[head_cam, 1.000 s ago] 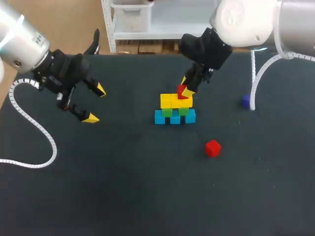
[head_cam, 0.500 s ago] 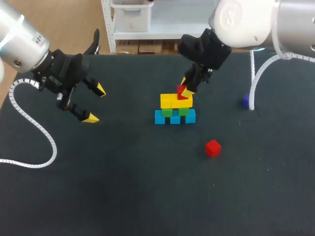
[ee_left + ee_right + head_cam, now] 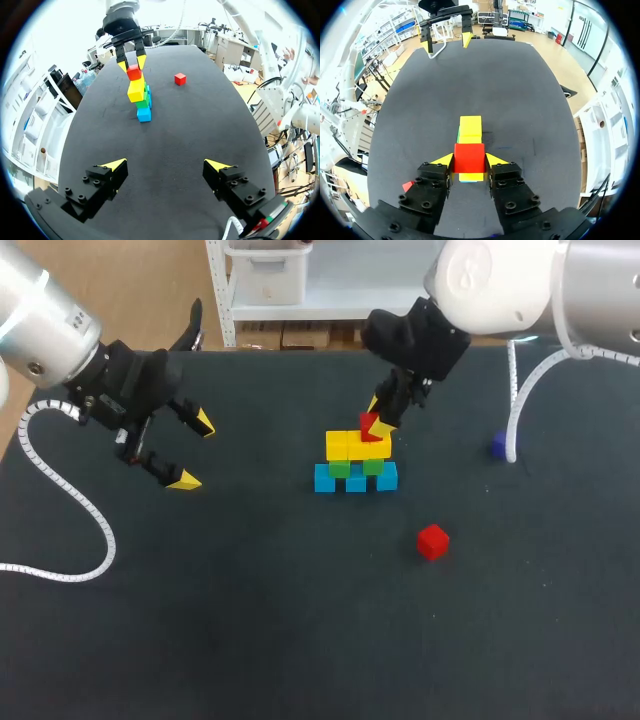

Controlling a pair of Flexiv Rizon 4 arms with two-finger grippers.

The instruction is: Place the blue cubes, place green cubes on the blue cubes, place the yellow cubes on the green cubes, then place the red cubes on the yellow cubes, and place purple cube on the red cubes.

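Currently right tool (image 3: 376, 420) is clamped on the held red cube (image 3: 369, 425), one yellow tip on each side, directly over the stack near ctr of desk (image 3: 300, 620). Stack: blue cubes (image 3: 355, 480) in a bottom row, green cubes (image 3: 341, 469) on them, yellow cubes (image 3: 345, 446) on top. Cube in the tool sits at the top of the yellow layer, toward the stack's right end in head view. Can't tell if it touches the yellow or hangs just above. Loose red cube (image 3: 432, 541) lies on the desk, nearer the robot & right of the stack, well apart. Purple cube (image 3: 498, 446) lies far right, beside right arm's white cable (image 3: 520, 410). Left tool (image 3: 194, 451) hangs over desk's left side, well apart from stack, fingers spread wide w/ nothing btwn them.
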